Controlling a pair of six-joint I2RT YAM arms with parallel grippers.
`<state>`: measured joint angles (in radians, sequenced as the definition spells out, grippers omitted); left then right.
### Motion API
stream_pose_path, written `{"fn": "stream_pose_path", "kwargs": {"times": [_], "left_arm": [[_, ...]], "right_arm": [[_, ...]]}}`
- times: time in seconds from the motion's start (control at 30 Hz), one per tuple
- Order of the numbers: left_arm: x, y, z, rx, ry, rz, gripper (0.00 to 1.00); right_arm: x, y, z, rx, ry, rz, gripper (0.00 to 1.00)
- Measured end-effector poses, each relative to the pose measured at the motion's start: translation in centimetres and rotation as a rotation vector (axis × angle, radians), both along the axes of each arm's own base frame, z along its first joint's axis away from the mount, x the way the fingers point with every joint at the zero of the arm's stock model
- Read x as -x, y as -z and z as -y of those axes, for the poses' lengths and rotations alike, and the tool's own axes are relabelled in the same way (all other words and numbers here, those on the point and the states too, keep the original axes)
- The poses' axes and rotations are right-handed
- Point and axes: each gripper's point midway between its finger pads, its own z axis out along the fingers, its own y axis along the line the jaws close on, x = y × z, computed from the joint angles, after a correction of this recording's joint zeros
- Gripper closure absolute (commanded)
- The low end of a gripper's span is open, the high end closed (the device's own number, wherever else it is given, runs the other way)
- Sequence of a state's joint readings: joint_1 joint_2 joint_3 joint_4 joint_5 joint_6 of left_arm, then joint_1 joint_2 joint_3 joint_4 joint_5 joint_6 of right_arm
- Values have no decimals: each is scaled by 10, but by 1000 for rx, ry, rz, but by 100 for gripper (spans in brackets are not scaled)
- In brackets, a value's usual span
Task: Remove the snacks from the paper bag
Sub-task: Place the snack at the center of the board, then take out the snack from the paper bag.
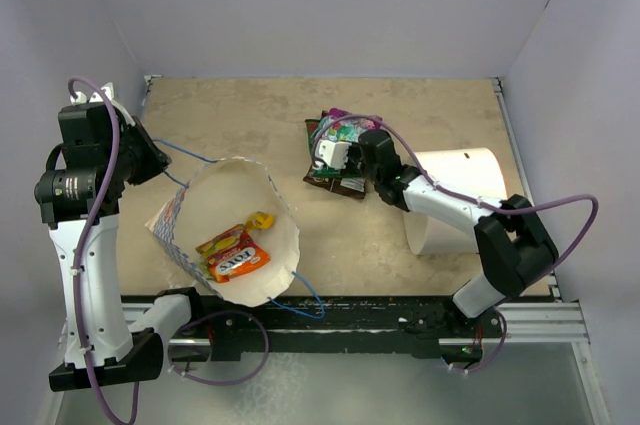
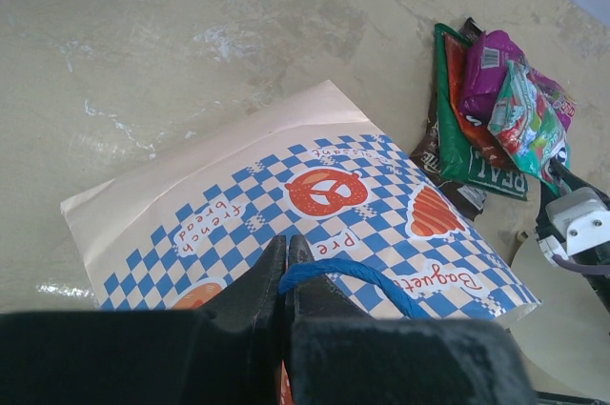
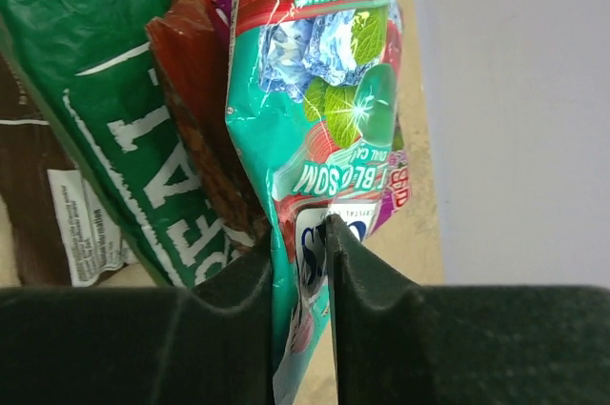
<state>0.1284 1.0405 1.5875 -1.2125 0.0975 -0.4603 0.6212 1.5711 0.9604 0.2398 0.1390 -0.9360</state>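
Observation:
The paper bag [image 1: 182,217] stands with its mouth facing up; its blue checks show in the left wrist view [image 2: 315,195]. My left gripper [image 2: 286,245] is shut on its blue string handle [image 2: 355,275], at the bag's left side [image 1: 158,160]. Orange and red snacks [image 1: 234,257] and a yellow one [image 1: 260,218] lie inside the bag. Further snacks are piled [image 1: 335,160] on the table to the right. My right gripper [image 3: 300,233] is over that pile, jaws slightly apart, a teal mint packet [image 3: 324,91] hanging in the gap beside a green packet [image 3: 86,91].
A plain white cylinder [image 1: 455,190] lies on its side right of the pile, under the right arm. Grey walls close in the tabletop [image 1: 250,115] at the back and both sides. A black rail [image 1: 380,320] runs along the near edge.

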Motion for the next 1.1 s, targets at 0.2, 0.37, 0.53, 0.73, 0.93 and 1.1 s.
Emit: {"fn": "stream_pose_path", "kwargs": {"times": [0.2,0.37,0.53,0.73,0.93,1.1], "left_arm": [[0,1,0,0,1,-3,100],[1,0,0,-1,0,1,100],[3,-1,0,-2,0,8,100],[3,2,1,2,3,0,100],[3,2,2,6,8,1,100],[3,2,5,17,19,-1,100]], "right_arm": [[10,7,-1,7,-25,-49,49],[28,-20,-2,-50,-50,-52,36],[52,-80,-14,-197,-123,-16,33],[124,-139,-83,-361,-424,-9,32],[221,-153,-168,-438,-775,-105,32],[275,-138,-218,-442,-940,-176,32]]}}
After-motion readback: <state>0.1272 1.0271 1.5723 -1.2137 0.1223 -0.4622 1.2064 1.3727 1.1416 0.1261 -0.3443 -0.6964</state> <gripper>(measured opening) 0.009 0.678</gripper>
